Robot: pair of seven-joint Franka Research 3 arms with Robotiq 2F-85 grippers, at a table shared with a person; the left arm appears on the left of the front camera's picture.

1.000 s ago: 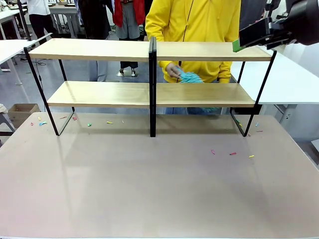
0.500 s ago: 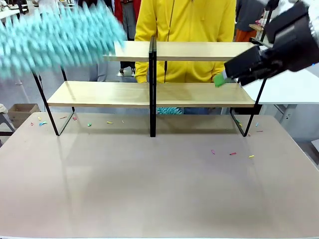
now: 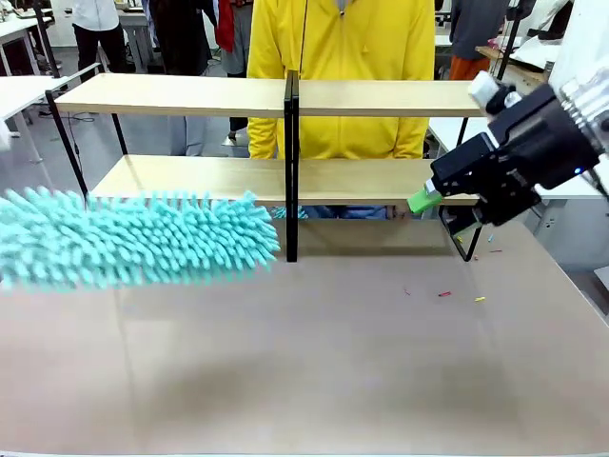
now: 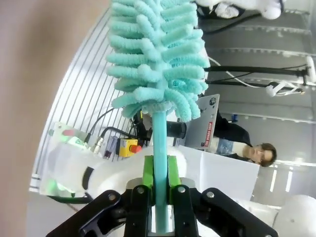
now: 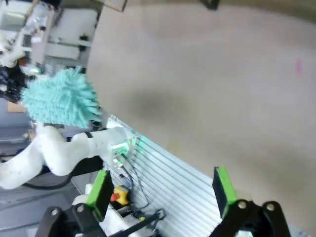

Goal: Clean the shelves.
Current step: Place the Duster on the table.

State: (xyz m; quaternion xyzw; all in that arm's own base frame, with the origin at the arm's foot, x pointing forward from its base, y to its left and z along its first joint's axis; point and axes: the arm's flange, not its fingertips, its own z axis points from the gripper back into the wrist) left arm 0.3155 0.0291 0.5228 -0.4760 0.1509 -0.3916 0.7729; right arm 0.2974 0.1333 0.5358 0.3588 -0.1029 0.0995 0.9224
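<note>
Front view: beige table (image 3: 314, 362) littered with scraps, left fingers (image 4: 161, 177) clenched on duster (image 3: 133, 240), right fingers (image 5: 224, 190) spread.

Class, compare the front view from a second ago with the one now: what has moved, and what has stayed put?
The turquoise duster, clamped in the left gripper, swept in from the left and dropped from top-board height to about lower-board height. The open right gripper came down from the top board to the lower one. The person's hand withdrew behind the shelves, which haven't moved.
</note>
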